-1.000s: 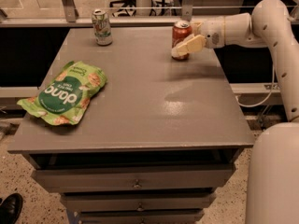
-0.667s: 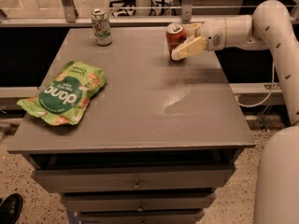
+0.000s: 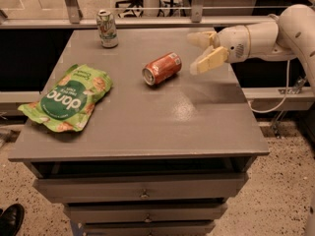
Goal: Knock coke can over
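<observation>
Grey surface point(image 3: 162, 127) on speckled floor point(image 3: 290, 181) is shared by sideways coke can point(image 3: 161, 69), green snack bag point(image 3: 69, 98) and upright white-green can point(image 3: 107, 28); claw point(image 3: 203, 50) is held open, empty, beside the coke can.

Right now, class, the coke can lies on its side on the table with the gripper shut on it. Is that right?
Not quite. The gripper is not shut on the coke can: it is open, beside the can and clear of it, as the camera view shows. The can does lie on its side on the table.
</observation>
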Controlling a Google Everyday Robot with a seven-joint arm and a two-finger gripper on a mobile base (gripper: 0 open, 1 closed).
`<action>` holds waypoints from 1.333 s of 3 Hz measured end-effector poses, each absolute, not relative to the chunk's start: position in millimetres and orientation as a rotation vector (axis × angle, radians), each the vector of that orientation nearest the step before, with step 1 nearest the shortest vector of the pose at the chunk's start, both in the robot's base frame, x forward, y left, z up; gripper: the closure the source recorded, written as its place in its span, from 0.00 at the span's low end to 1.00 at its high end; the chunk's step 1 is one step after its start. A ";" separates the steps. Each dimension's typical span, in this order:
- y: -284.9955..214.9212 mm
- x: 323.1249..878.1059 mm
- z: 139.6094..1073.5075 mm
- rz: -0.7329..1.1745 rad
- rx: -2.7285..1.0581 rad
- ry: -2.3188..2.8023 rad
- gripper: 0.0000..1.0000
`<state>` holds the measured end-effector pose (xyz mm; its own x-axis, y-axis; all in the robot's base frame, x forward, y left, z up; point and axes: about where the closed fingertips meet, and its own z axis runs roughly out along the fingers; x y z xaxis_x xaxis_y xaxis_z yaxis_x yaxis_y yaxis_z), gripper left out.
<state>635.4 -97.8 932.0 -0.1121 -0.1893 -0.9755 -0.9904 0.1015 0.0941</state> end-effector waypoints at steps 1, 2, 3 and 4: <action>-104.8 624.9 930.5 1.105 -1.243 1.471 0.00; -121.3 626.8 930.8 1.042 -1.246 1.465 0.00; -147.0 636.7 944.1 0.935 -1.239 1.449 0.00; -146.9 636.7 944.1 0.935 -1.239 1.449 0.00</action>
